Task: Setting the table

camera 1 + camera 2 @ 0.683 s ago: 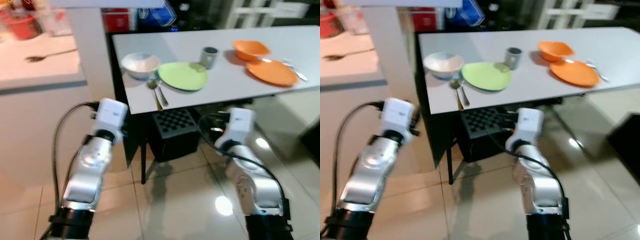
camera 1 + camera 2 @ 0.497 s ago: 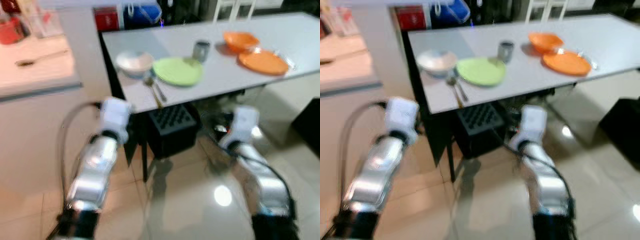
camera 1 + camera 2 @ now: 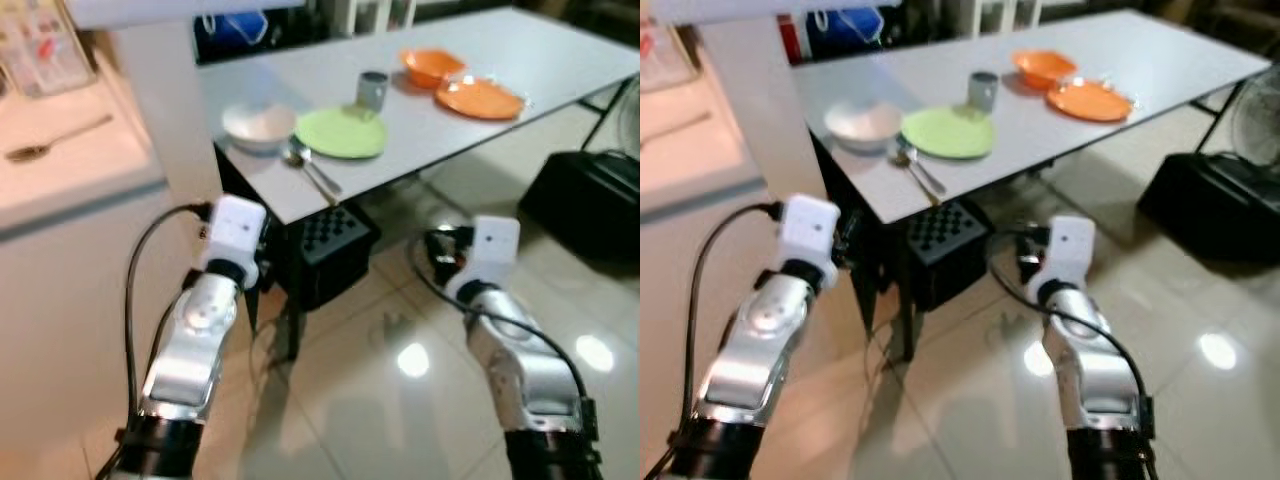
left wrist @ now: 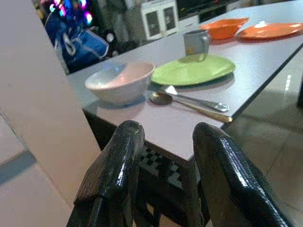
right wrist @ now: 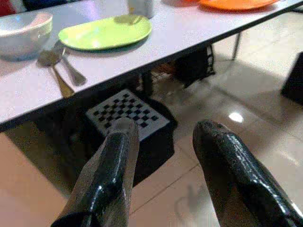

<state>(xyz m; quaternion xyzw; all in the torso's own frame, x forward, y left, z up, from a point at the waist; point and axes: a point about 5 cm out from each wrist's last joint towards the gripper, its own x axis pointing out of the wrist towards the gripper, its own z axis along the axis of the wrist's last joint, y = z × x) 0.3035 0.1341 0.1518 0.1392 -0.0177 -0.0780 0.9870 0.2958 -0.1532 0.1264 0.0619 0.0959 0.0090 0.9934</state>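
On the grey table point(image 3: 520, 45) stand a white bowl point(image 3: 258, 125), a green plate point(image 3: 341, 132), a grey cup point(image 3: 372, 90), an orange bowl point(image 3: 432, 66) and an orange plate point(image 3: 478, 98). Two spoons point(image 3: 312, 170) lie side by side near the table's corner, beside the green plate. Both arms are held low in front of me, short of the table. In its wrist view the left gripper point(image 4: 165, 137) is open and empty, pointing at the bowl point(image 4: 120, 81) and spoons point(image 4: 189, 100). My right gripper point(image 5: 163, 132) is also open and empty, aimed under the table edge.
A black crate point(image 3: 330, 240) with a checkered top sits under the table. To my left is a white counter point(image 3: 90, 175) with a spoon point(image 3: 55, 140) on it. A black box point(image 3: 590, 200) rests on the glossy tile floor at right, near a fan point(image 3: 1255, 110).
The camera has swung and pulled back, so the table sits higher and more slanted in the picture. Both arms keep the same pose. Nothing on the table has moved.
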